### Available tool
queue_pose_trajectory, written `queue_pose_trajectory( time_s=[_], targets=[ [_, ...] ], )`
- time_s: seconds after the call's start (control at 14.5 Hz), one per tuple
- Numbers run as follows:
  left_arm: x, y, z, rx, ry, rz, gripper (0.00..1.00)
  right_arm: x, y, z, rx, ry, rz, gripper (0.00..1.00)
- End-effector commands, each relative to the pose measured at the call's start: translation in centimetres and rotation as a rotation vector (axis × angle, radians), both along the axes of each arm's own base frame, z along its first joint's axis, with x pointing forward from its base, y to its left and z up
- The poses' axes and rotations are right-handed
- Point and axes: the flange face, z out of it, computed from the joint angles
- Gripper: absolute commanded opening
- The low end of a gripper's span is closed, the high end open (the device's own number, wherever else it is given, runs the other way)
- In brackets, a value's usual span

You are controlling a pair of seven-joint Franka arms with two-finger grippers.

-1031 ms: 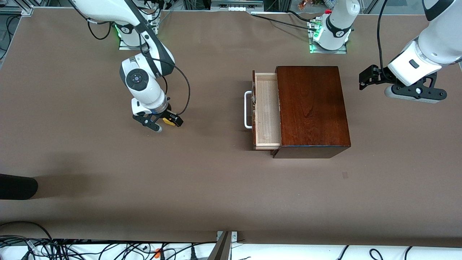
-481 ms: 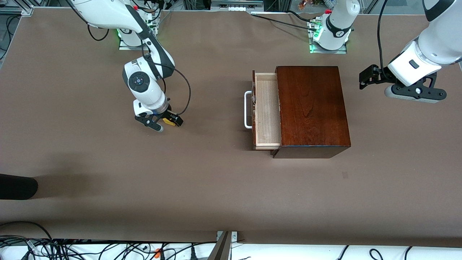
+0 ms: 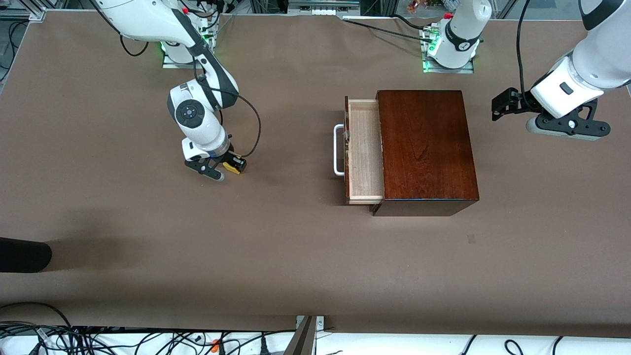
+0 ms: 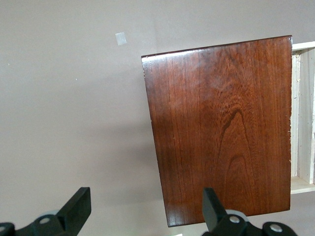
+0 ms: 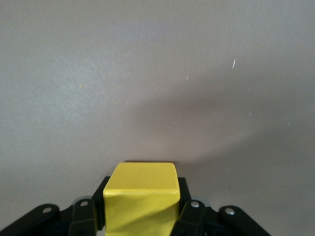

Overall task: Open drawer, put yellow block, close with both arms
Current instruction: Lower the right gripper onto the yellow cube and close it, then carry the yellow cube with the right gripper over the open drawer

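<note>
The right claw (image 3: pixel 223 169) is down at the surface (image 3: pixel 148 246), toward the right arm's end and well in from every edge, its fingers clamped on the yellow block (image 3: pixel 229 166). In the right wrist view the block (image 5: pixel 141 201) sits squarely between the two black fingers (image 5: pixel 189 216), pressed on both sides. Whether the block rests on the surface or is just clear of it is hard to judge from these views.

Toward the middle of the surface stands the dark brown wooden box (image 3: pixel 426 150), with the drawer (image 3: pixel 365 153) pulled partly out of it toward the right arm's end. The drawer's pale wood tray lies open to view, and its white bar handle (image 3: pixel 338 149) sticks out from the dark front. The block and the drawer are well apart, with bare surface between them.

The left arm waits at its own end, its claw (image 3: pixel 500 109) up in the air over the surface just beside the box. In the left wrist view the two fingertips (image 4: pixel 78 209) stand wide apart with nothing between them, and the box top (image 4: pixel 221 128) fills much of that view, with a strip of the drawer tray (image 4: pixel 302 113) at its end.
</note>
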Motion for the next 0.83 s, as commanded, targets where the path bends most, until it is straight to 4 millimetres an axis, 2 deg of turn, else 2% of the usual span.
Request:
queue_pose_trajectory(
  time_s=[0.0, 0.21, 0.41, 0.62, 0.76],
  targets=[
    [-0.3, 0.2, 0.0, -0.006, 0.018, -0.011, 1.00, 1.5, -0.1, 4.5, -0.020, -0.008, 0.029, 0.00],
    [-0.3, 0.2, 0.0, 0.026, 0.019, -0.019, 1.00, 3.9, 0.5, 10.7, -0.054, 0.025, 0.074, 0.00],
    [-0.3, 0.1, 0.3, 0.027, 0.012, -0.023, 1.00, 5.6, 1.0, 15.6, -0.069, 0.059, 0.074, 0.00],
    [-0.3, 0.0, 0.4, 0.031, 0.012, -0.026, 1.00, 6.5, 2.5, 20.6, -0.034, 0.102, -0.032, 0.00],
    [-0.1, 0.0, 0.3, 0.032, 0.010, -0.026, 1.00, 6.3, 4.7, 24.2, 0.008, 0.146, -0.158, 0.00]
  ],
)
